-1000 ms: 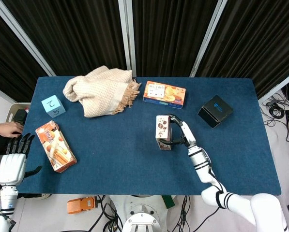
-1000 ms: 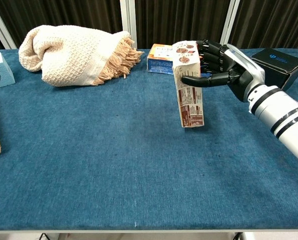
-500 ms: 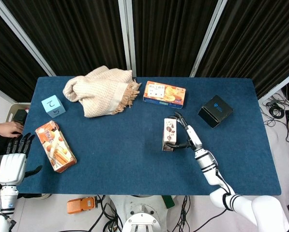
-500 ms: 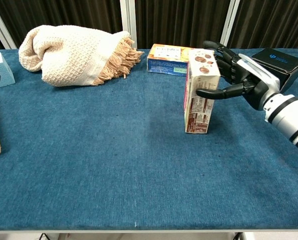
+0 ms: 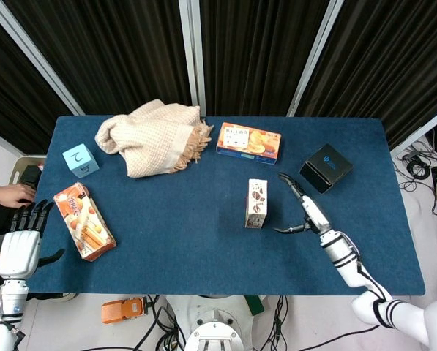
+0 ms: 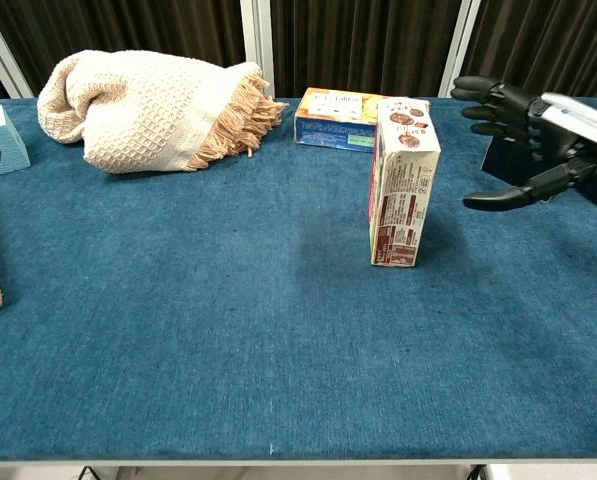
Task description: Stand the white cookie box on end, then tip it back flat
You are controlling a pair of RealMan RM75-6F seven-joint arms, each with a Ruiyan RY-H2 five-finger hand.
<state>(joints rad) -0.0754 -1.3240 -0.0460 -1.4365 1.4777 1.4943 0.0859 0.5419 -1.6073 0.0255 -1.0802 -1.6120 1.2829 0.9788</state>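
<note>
white cardboard cookie box [image 6: 403, 182] with brown print, upright on its short end on the blue cloth-covered table [image 5: 203, 241], a bit right of the middle, nothing touching it. right hand [image 6: 528, 140], black fingers and white back, hanging just right of the box with a clear gap, spread wide, thumb pointed toward the box, holding nothing. left hand [image 5: 24, 238] off the table's near left corner, fingers up and apart, holding nothing.

elsewhere: cream knitted blanket with fringe [image 5: 156, 135] bunched near the far edge left of centre, orange and blue flat snack box [image 5: 249, 142] right beside it along the far edge, small black box with blue logo [image 5: 326, 167] toward the far right, partly behind the right hand in the chest view. light blue cube [image 5: 80, 160] near the far left corner, orange wafer packet [image 5: 84, 221] lying flat by the left edge.
</note>
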